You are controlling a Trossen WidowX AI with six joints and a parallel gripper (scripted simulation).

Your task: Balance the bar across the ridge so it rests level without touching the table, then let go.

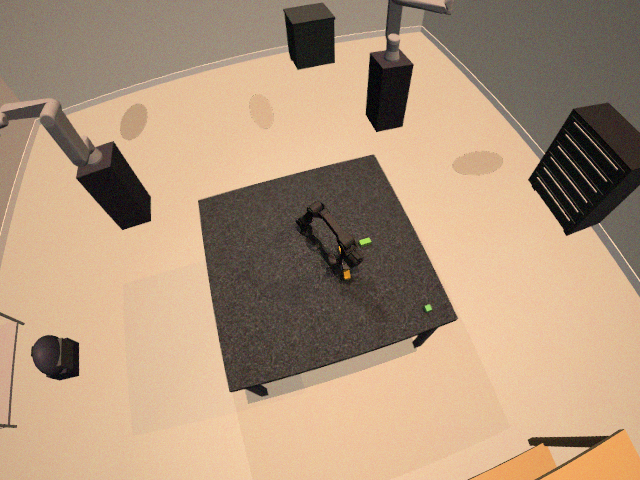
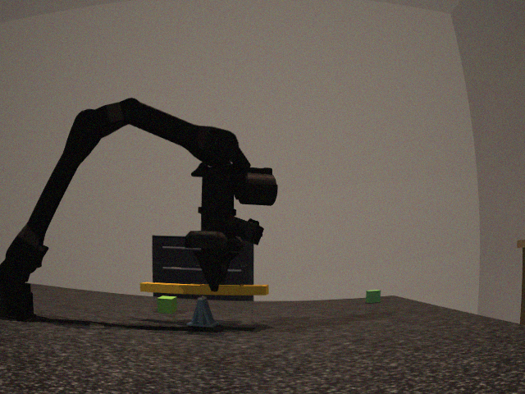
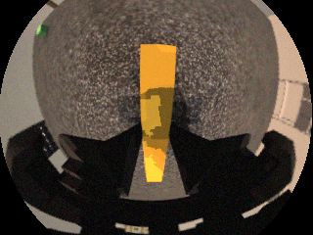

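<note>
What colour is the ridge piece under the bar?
Blue-grey; the ridge shows best in the exterior view, beneath the yellow bar.

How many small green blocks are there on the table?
2. One green block sits beside the ridge, under the bar's left end in the exterior view. The other green block sits far right, near the table's corner. None appears hidden.
</note>
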